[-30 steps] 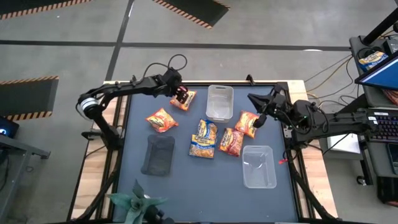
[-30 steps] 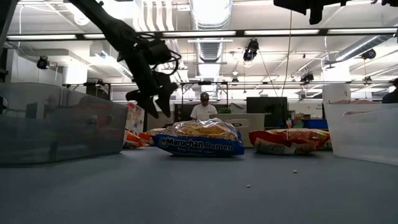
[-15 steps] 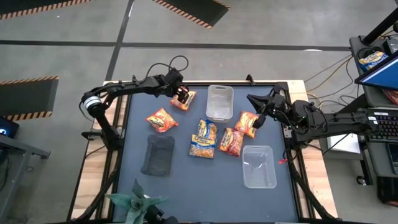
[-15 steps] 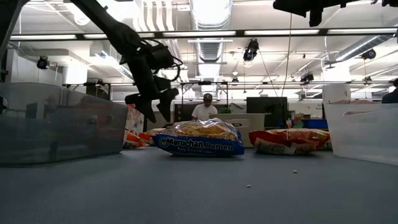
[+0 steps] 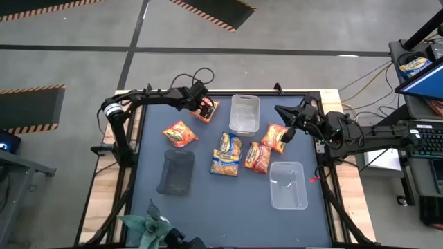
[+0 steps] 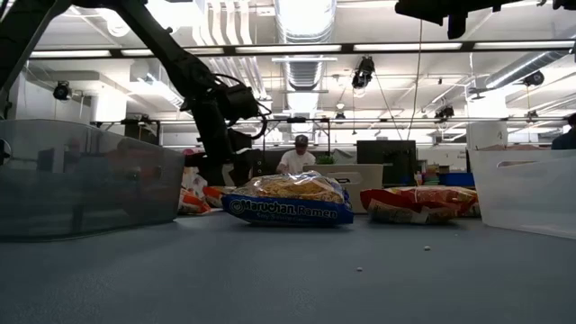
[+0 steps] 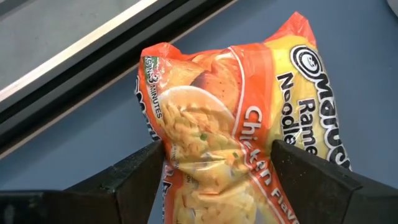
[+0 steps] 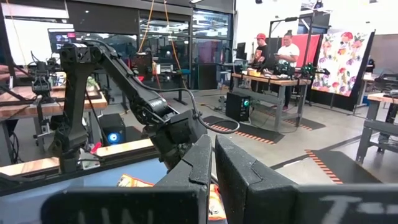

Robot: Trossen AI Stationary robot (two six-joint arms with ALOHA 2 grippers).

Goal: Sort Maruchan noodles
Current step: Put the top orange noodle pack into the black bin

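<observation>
- Counter (image 5: 208,207) covered in dark grey, with wooden edges, under ceiling strip lights in an open workshop.
- Left hand (image 5: 202,108) is down at the counter's far side, its fingers (image 7: 134,180) spread either side of an orange chicken-flavour packet (image 7: 230,130), released rather than clenched.
- Right hand (image 5: 288,133) hangs above the counter's right edge, fingers (image 8: 199,163) nearly together, grasping nothing.
- Below the left hand lies a second orange packet (image 5: 180,133); two blue-and-yellow packets (image 5: 226,153) and two more orange ones (image 5: 258,157) (image 5: 275,136) lie between the hands.
- Two clear tubs (image 5: 244,113) (image 5: 288,184) and a dark grey tub share the surface.
- Beyond it, a person (image 6: 294,157) stands at workbenches.
</observation>
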